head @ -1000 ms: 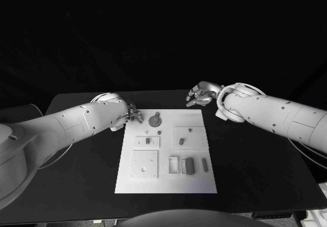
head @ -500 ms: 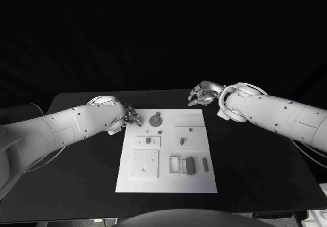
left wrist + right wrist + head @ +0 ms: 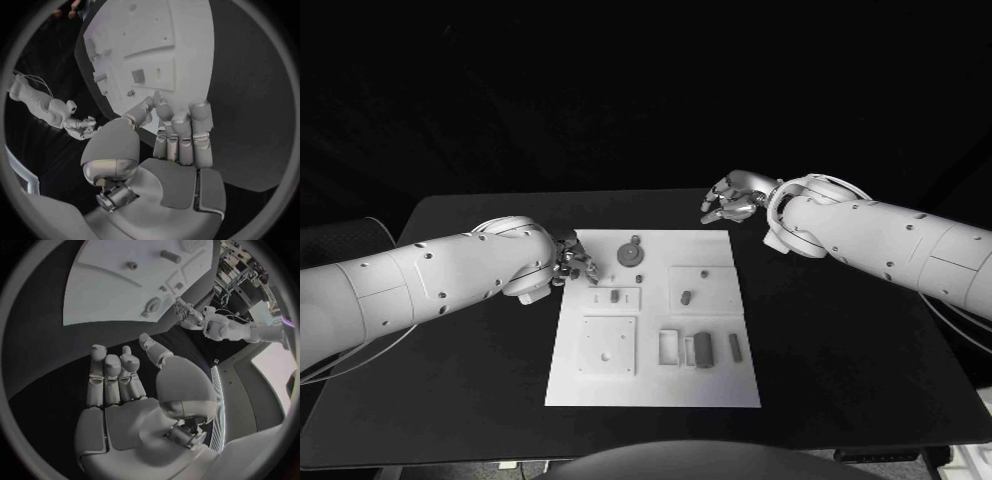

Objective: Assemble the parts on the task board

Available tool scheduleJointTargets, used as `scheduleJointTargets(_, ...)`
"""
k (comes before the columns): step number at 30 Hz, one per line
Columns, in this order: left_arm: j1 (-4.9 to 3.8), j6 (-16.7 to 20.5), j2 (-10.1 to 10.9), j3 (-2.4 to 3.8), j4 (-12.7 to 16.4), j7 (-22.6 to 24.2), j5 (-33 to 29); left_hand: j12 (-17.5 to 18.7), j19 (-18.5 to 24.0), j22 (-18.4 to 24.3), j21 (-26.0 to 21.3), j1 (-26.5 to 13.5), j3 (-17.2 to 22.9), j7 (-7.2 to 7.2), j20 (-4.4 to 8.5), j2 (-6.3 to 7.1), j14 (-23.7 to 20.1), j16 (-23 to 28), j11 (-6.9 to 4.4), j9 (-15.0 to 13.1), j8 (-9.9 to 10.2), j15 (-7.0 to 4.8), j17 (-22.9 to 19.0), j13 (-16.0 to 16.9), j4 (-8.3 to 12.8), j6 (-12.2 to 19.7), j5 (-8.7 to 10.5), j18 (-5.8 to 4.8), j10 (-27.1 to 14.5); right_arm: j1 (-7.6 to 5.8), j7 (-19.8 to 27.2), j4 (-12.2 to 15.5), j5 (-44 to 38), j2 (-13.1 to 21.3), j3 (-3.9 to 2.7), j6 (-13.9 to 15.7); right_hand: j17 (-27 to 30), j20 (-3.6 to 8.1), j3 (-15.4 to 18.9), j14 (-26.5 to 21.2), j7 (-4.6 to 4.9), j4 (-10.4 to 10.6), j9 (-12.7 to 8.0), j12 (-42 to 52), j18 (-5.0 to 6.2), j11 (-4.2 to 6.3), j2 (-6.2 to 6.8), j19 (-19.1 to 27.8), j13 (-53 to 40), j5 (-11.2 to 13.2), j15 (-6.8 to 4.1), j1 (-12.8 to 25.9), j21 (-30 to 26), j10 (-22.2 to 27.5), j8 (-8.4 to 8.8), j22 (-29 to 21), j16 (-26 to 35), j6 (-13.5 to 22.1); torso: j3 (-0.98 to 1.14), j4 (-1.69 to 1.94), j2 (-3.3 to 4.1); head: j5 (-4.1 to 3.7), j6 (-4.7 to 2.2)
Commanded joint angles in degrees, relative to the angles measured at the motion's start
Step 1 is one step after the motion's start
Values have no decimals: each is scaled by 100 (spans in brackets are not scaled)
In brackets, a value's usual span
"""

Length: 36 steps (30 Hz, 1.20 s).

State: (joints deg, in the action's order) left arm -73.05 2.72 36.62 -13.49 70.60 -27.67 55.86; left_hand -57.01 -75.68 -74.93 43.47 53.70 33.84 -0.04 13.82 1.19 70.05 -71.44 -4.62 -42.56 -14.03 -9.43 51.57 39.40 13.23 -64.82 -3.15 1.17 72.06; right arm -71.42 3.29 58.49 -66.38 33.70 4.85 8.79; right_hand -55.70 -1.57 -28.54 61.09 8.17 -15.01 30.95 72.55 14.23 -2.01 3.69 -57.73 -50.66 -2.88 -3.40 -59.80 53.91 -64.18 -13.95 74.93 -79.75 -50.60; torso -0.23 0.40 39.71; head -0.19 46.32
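Task board (image 3: 653, 370): lying flat mid-table, white, carrying small grey parts (image 3: 702, 349) in recesses.
Left hand (image 3: 574, 262): hovering over the board's far left edge, fingers nearly closed, probably holding a small part; its wrist view is showing the board beyond its fingertips (image 3: 167, 111).
Right hand (image 3: 731, 200): hanging beyond the far right corner, fingers spread, empty.

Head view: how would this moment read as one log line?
left hand: nearly closed, at task board far-left corner | right hand: open, beyond far-right corner | parts: one probably held

One task board (image 3: 655, 378), two hands (image 3: 577, 262) (image 3: 730, 198), one table (image 3: 473, 380).
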Motion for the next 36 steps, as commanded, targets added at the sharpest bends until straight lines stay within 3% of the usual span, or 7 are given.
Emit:
scheduleJointTargets(1, -6, 208, 77, 0, 169, -155, 51, -30, -36, -116, 33, 86, 15, 106, 12, -30, 86, -36, -65, -516, -354, -108, 6, 6, -23, -216, -17, 321, 127, 1, 13, 12, -11, 5, -2, -68, 9, 1, -9, 15, 42, 28, 10, -4, 77, -13, -2, -23, 9, -14, -40, 51, -27, 16, 20, 67, 13, 6, -11, 0, 8, 3, 11)
scheduleJointTargets(11, 9, 327, 222, -5, 449, -256, 213, -62, -112, -115, 88, 61, 18, 62, 21, 61, 179, -90, -108, -533, -412, -125, 36, 40, -71, -318, -11, 318, 235, 1, 14, 15, -11, 12, -2, -70, 9, 1, -10, 15, 42, 30, 12, -4, 77, -13, -1, -23, 10, -14, -40, 53, -27, 16, 20, 67, 13, 6, -9, -10, 12, 36, 50)
scheduleJointTargets(22, 45, 351, 229, -6, 491, -351, 276, -62, -144, -111, 114, 15, 3, 49, 28, 112, 214, -101, -121, -538, -426, -138, 47, 59, -117, -336, -1, 318, 268, 2, 18, 5, -11, 9, -2, -59, 10, 1, -10, 15, 42, 31, 13, -3, 77, -13, 1, -23, 10, -14, -40, 55, -28, 16, 21, 67, 13, 6, 2, -19, 12, 65, 78)
scheduleJointTargets(36, 138, 282, 221, -8, 578, -400, 384, -56, -147, -108, 118, -53, -17, 46, 31, 147, 221, -98, -124, -542, -433, -143, 53, 71, -183, -341, 6, 319, 275, 2, 18, 6, -11, 14, -2, -62, 10, 2, -10, 14, 42, 33, 15, -3, 77, -13, 3, -23, 10, -14, -40, 58, -28, 17, 22, 67, 13, 7, -2, -17, 12, 66, 108)
